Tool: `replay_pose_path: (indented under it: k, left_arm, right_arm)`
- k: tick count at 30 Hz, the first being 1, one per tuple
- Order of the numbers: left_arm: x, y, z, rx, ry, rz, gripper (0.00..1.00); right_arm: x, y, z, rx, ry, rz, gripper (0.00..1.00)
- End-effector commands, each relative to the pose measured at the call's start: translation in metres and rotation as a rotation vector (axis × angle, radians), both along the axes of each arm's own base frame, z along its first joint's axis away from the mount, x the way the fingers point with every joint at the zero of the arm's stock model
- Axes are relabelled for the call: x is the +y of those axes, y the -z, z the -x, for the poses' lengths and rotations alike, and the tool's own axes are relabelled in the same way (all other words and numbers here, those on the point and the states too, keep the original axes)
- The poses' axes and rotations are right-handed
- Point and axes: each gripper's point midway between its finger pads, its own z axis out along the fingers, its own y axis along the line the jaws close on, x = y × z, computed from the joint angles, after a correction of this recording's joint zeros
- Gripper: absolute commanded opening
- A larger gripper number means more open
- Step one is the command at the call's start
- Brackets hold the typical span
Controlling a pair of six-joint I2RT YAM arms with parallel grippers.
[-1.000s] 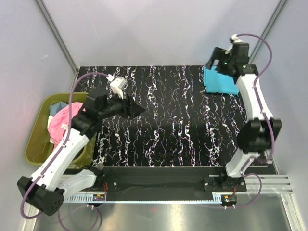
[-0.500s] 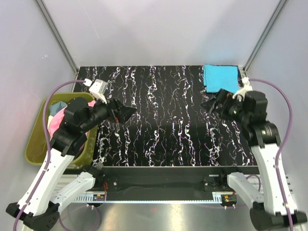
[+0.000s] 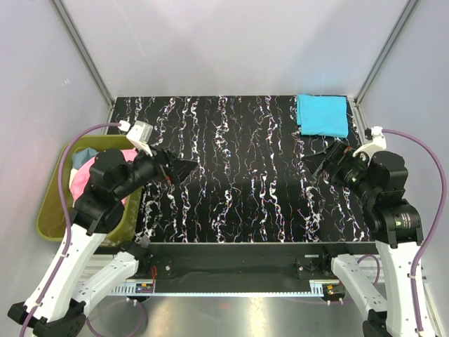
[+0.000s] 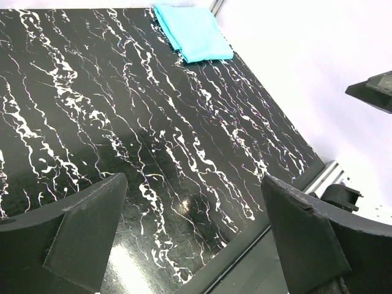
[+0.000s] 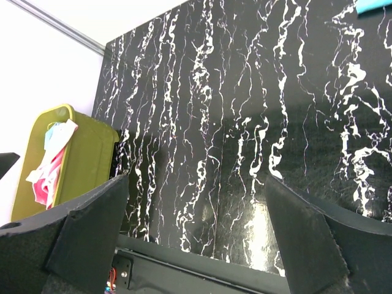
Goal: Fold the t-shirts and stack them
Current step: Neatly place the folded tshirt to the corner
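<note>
Wide open, holding nothing at left claw (image 3: pixel 184 167) and right claw (image 3: pixel 319 160). Likely next: reach into bin (image 3: pixel 50 210) at left, pinch pink shirt (image 3: pixel 78 180), lift clear of rim.

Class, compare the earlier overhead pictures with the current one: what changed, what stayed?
The right tool drew back from over the turquoise t-shirt toward the near edge, open and empty. The left tool retreated toward the olive bin. T-shirt and bin stayed put.

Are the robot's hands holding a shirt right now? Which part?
Nothing is held. The left gripper and right gripper are both open and empty; the turquoise t-shirt lies folded, apart from both.
</note>
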Motion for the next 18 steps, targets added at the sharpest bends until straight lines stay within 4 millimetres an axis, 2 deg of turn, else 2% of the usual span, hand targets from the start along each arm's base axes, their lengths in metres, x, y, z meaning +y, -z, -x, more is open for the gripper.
replay_pose_path:
  k: [1,18]
  left_arm:
    - [-0.0027,-0.0152,0.0056,-0.052,0.032,0.024,0.99]
    - [-0.0014,-0.0158,0.0059,-0.060,0.028,0.019,0.99]
  right_arm:
    - [0.0015,0.0016,-0.0032,0.007,0.004,-0.020,1.00]
    - [-0.0003,0.0052,0.0026,0.013,0.000,0.000,1.00]
